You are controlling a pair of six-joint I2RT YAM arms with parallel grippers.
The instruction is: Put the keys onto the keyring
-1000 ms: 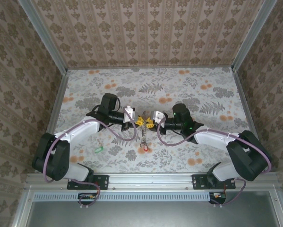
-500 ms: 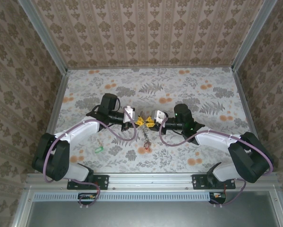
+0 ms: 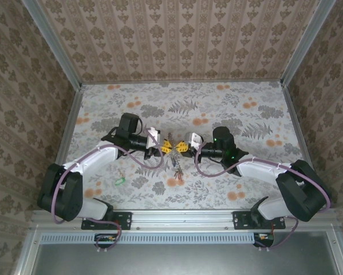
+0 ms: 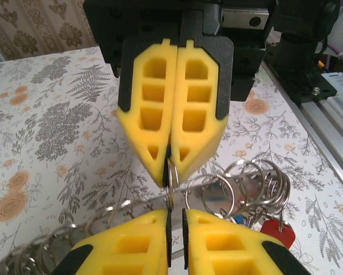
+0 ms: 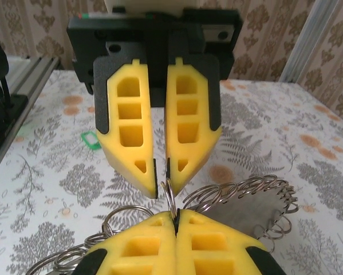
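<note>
Although a bunch of keys (image 3: pixel 176 166) already hangs from the keyring (image 4: pixel 171 186), the job looks only partly done. In the top view a green key (image 3: pixel 120 181) lies loose on the table (image 3: pixel 251 120), well apart from the ring at about 8 o'clock, and it is not yet threaded on. The keyring sits at the middle of the table between the two arms and appears lifted clear of the surface, with the bunch dangling toward 6 o'clock. In the left wrist view a red key (image 4: pixel 277 232) hangs at roughly 4 o'clock from the pinch point, just below a cluster of small wire rings (image 4: pixel 257 183). A glimpse of blue shows beside it, too hidden to name with confidence, and the keys on the ring cannot be counted. The right jaws, reaching in from 3 o'clock, are pressed together and pinch the thin wire of the keyring at their tips. The left jaws, reaching in from 9 o'clock, stand a narrow slit apart with the wire rising through the slit. That gap looks wider than the wire, so I judge that they bracket it rather than clamp it, and the right jaws carry the ring. What remains, by my reading, is to fetch the green key and work it onto the wire.
</note>
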